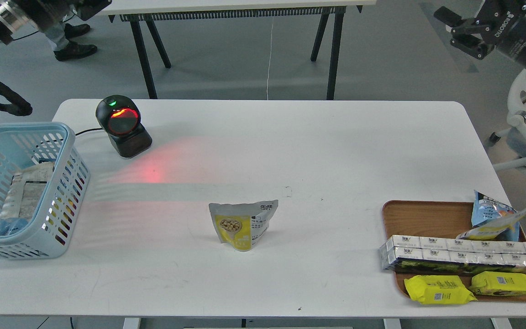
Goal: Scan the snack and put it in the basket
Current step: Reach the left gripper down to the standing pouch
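Observation:
The snack [242, 225], a small yellow and grey-white pouch with a round picture of tan beans, stands upright on the white table near its middle front. Nothing touches it. The light blue basket [69, 137] sits at the table's left edge with a white pack and a blue pack inside. My right gripper [454, 32] is high at the top right, off the table, with its fingers apart and empty. My left arm's end [92, 5] is a dark shape at the top left edge, mostly cut off.
A black barcode scanner [121, 123] with a glowing red window stands at the back left and casts red light on the table. A brown wooden tray [423, 219] at the front right holds a blue pouch [491, 217], white cartons [464, 256] and yellow packs [436, 290].

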